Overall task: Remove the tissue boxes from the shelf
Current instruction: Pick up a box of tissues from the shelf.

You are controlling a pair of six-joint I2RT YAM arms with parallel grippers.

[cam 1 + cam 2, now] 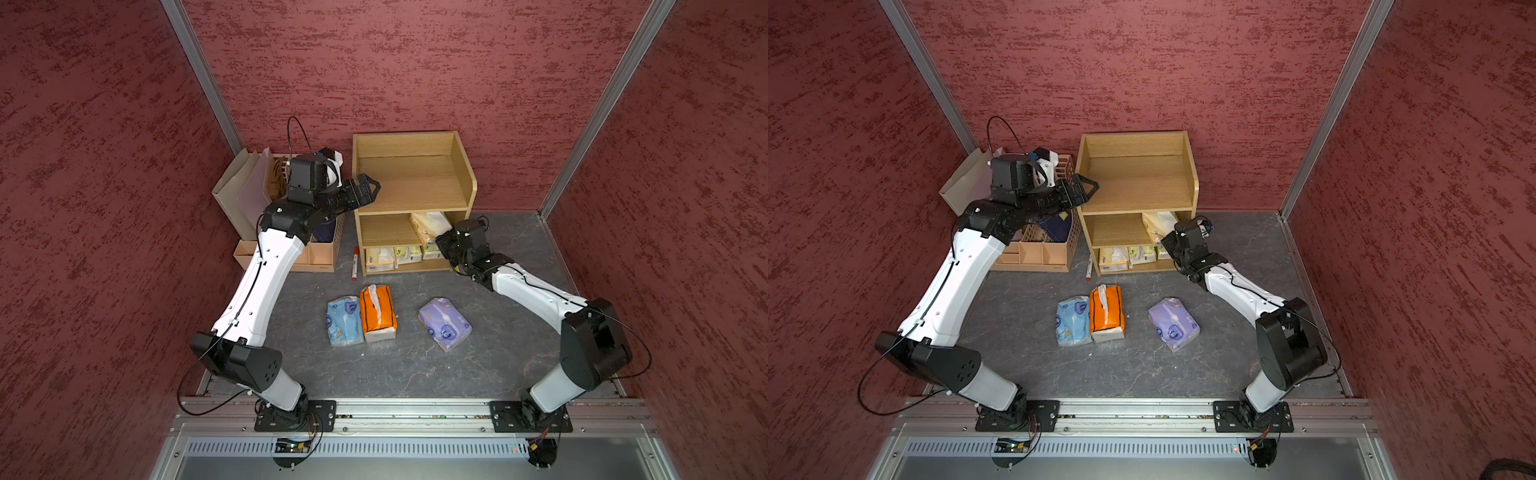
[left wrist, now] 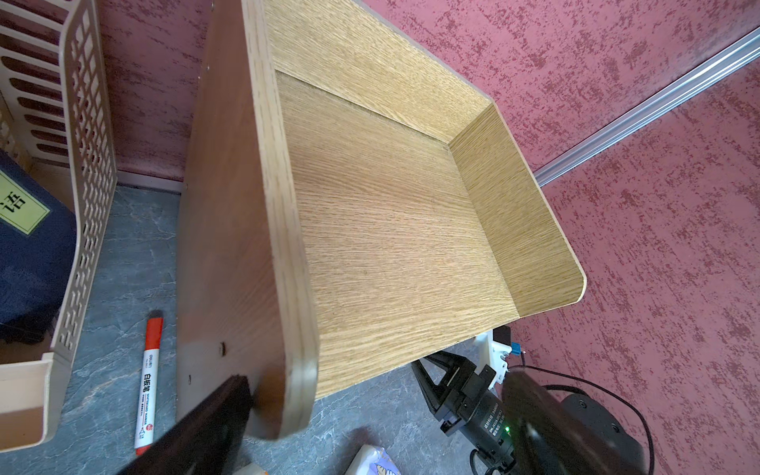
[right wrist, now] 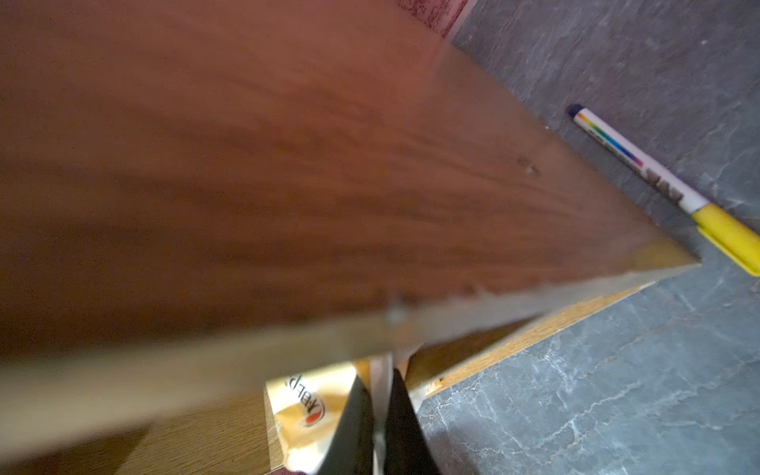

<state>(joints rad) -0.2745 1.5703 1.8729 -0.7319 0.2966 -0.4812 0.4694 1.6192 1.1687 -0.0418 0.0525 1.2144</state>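
Top views show open grey floor (image 1: 415, 374) at lower middle, with the light blue pack (image 1: 344, 320), orange pack (image 1: 377, 312) and lilac pack (image 1: 444, 325) lying before the shelf (image 1: 415, 189). At the middle tier's right end the right gripper (image 3: 379, 390) is pinched on the pale yellow-orange pack (image 1: 426, 224), three more packs (image 1: 407, 254) fill the bottom tier, and the left gripper (image 1: 369, 188) hangs by the upper left side panel, fingers apart

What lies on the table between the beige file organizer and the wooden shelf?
A red-capped whiteboard marker lies on the table between organizer and shelf, visible in both top views and the left wrist view.
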